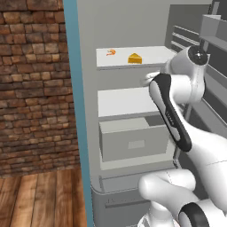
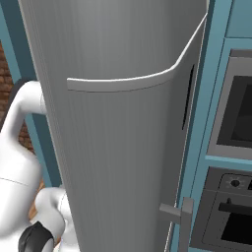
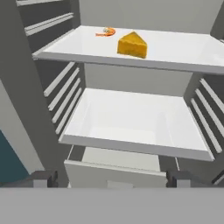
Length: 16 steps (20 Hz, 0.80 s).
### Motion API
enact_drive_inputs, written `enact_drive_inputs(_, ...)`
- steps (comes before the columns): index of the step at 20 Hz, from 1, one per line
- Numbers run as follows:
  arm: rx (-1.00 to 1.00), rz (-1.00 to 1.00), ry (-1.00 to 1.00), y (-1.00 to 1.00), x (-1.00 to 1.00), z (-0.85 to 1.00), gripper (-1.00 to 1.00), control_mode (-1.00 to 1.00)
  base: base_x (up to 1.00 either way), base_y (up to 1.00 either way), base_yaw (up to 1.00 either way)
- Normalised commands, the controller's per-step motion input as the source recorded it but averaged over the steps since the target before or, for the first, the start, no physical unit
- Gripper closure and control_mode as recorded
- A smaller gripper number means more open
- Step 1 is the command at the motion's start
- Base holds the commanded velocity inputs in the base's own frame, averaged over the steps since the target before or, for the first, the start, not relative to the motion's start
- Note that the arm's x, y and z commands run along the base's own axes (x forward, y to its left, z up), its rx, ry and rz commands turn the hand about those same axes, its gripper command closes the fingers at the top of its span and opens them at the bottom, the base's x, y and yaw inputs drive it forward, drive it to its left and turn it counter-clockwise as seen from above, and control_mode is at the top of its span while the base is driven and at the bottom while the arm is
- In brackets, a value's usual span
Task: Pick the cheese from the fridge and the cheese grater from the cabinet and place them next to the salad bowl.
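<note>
The fridge (image 1: pixel 87 102) stands open, showing white shelves and a grey drawer (image 1: pixel 133 141). The cheese (image 3: pixel 131 44), a small yellow-orange wedge, rests on the upper shelf (image 3: pixel 183 52); the left base view shows the cheese (image 1: pixel 135 58) there too. My gripper (image 3: pixel 111 178) is open with nothing between its fingertips (image 3: pixel 43 178). It hangs in front of the fridge, about level with the upper shelf, a little short of the cheese. My arm reaches into the fridge opening from the lower right of the left base view. The cheese grater, the cabinet and the salad bowl are out of view.
A tiny curled orange shrimp-like item (image 3: pixel 106 32) lies just left of the cheese. The middle shelf (image 3: pixel 131 118) is bare. The swung-open fridge door (image 2: pixel 123 147) looms close on my right, with an oven (image 2: pixel 236 123) beyond it. A brick wall (image 1: pixel 31 88) stands left of the fridge.
</note>
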Motion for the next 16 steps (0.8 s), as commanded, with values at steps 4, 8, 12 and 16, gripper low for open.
enact_drive_inputs(4,0.0,0.0,0.0,-0.09,0.36,0.32,-1.0,-1.0,0.0,0.0,0.0)
enact_drive_inputs(8,0.0,0.0,0.0,-0.04,0.43,0.31,-1.0,-1.0,0.0,0.0,0.0)
enact_drive_inputs(12,0.0,0.0,0.0,-0.1,0.51,0.22,-1.0,-1.0,0.0,0.0,0.0)
enact_drive_inputs(16,0.0,0.1,0.0,-0.01,0.5,0.28,-1.0,-1.0,0.0,0.0,0.0)
